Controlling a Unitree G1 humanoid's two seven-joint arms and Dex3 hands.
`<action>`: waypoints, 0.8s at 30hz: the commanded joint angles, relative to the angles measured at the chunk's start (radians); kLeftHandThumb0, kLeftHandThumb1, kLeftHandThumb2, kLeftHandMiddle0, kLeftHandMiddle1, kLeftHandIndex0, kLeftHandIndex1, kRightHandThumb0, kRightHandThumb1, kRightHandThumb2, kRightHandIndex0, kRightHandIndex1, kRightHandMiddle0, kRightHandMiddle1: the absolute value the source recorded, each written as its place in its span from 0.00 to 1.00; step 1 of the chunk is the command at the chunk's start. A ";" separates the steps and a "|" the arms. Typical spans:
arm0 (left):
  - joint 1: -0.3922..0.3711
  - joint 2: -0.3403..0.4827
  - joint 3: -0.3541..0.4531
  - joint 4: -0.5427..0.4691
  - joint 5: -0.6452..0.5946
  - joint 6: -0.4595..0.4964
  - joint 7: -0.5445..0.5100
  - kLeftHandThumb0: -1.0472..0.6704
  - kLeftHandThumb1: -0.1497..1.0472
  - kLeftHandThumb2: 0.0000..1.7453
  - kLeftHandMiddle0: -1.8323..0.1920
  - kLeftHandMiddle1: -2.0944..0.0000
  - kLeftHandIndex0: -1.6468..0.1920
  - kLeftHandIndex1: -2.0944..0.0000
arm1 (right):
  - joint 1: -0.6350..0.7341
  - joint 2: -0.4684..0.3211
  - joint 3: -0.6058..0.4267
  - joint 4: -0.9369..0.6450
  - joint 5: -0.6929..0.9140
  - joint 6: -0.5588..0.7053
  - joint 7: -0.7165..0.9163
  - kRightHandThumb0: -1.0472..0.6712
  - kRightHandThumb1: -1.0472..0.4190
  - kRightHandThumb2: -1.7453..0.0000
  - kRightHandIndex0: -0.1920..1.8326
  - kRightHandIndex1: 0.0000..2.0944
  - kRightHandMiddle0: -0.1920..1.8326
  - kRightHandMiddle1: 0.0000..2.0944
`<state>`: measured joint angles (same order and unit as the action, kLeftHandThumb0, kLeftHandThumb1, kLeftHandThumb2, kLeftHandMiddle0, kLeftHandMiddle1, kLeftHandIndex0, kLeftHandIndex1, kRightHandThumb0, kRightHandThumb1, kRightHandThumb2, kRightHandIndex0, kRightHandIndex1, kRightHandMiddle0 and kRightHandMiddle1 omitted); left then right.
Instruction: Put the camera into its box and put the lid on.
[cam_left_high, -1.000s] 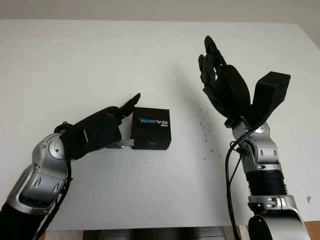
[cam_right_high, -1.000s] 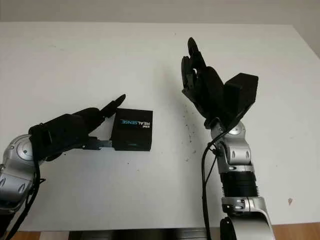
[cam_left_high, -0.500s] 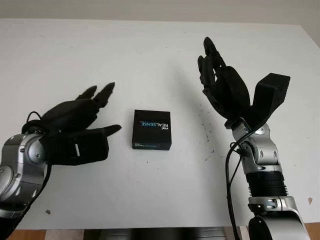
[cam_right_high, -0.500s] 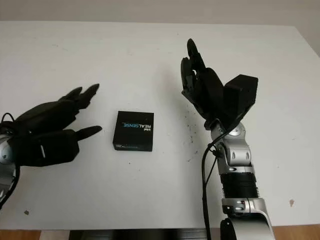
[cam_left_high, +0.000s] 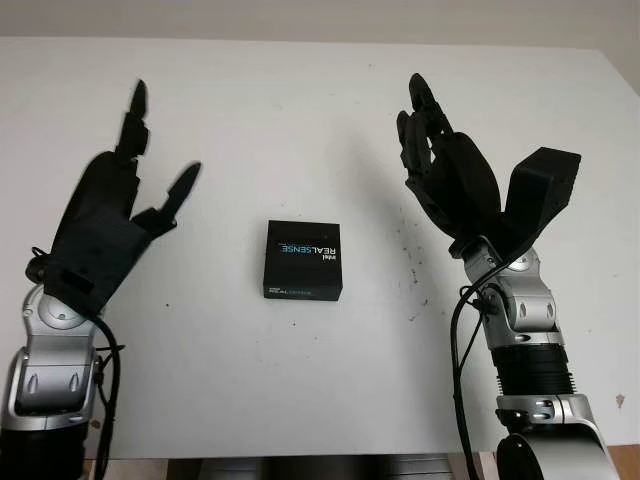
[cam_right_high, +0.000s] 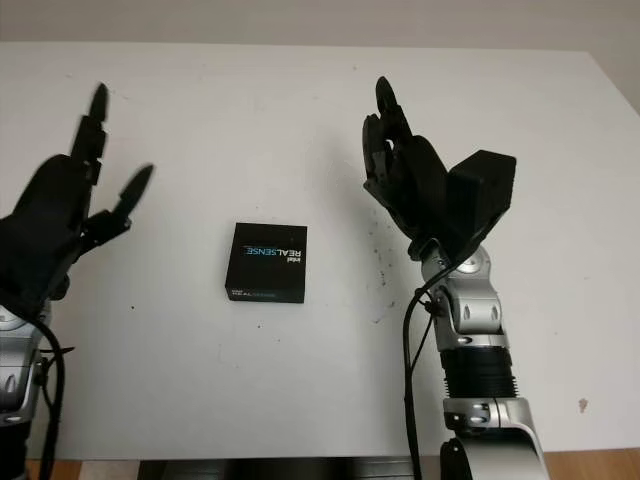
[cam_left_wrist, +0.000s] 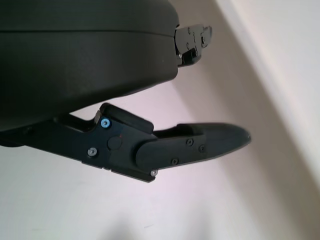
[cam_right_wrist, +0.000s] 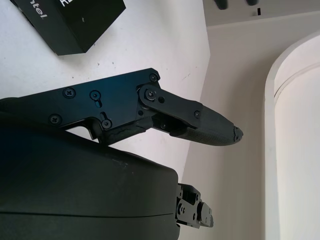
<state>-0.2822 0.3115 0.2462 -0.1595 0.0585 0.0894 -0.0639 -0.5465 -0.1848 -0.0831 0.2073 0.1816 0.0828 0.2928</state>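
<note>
- The box (cam_left_high: 303, 260) sits shut at the centre of the white table (cam_left_high: 300, 100), its printed lid on top, nothing touching it. The camera can't be seen, presumably inside under that lid.
- Left hand (cam_left_high: 105, 215) is raised at the left of the frame, open and holding nothing, well apart from the box.
- Right hand (cam_left_high: 450, 175) stands up at the right of centre, also open and holding nothing, clear of the box.
- My read: with both hands lifted off and the lid seated, the job looks done, and the hands are held clear so nothing nudges the box.
</note>
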 joint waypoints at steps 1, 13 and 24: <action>-0.041 -0.041 0.037 0.051 -0.090 -0.064 -0.001 0.19 1.00 0.32 1.00 1.00 1.00 1.00 | 0.021 0.009 0.011 -0.024 -0.014 -0.026 -0.009 0.21 0.00 0.58 0.00 0.00 0.00 0.00; -0.209 -0.106 0.071 0.359 -0.319 -0.280 -0.068 0.17 1.00 0.38 1.00 1.00 1.00 1.00 | 0.083 0.061 0.034 -0.049 -0.044 -0.020 -0.076 0.21 0.00 0.58 0.00 0.00 0.00 0.00; -0.217 -0.108 0.036 0.409 -0.360 -0.242 -0.138 0.16 1.00 0.35 1.00 1.00 1.00 1.00 | 0.079 0.078 0.026 0.012 -0.076 -0.078 -0.123 0.22 0.00 0.58 0.00 0.00 0.00 0.00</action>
<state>-0.4864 0.2056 0.2861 0.2435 -0.2957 -0.1506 -0.1962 -0.4646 -0.1063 -0.0508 0.2164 0.1025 0.0149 0.1709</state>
